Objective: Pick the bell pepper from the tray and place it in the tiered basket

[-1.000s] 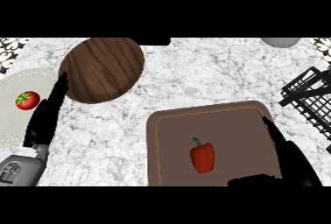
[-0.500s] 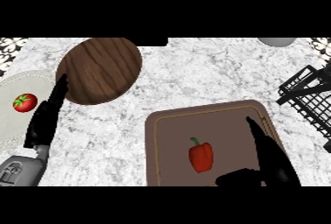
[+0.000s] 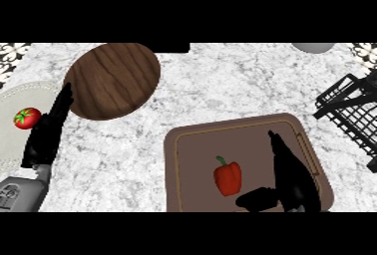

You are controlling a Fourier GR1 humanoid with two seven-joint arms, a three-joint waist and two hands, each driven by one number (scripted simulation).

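Your marble counter (image 3: 221, 84) carries a brown tray (image 3: 199, 149) near its lower edge, a dark wooden board (image 3: 114, 79) at upper left, and the black wire basket (image 3: 352, 112) at the right. Your right hand (image 3: 290, 174) hovers over the tray, fingers straight, thumb spread, holding nothing. The red bell pepper (image 3: 227, 178) lies on the tray just left of that hand, beside the thumb. Your left hand (image 3: 48, 132) rests open at the left edge.

Left hand (image 3: 46, 134): matte black, long slim fingers, on a grey cylindrical forearm (image 3: 21, 191) with dark embossed markings. Right hand (image 3: 290, 174): same black, tapered fingers, stubby rounded thumb.
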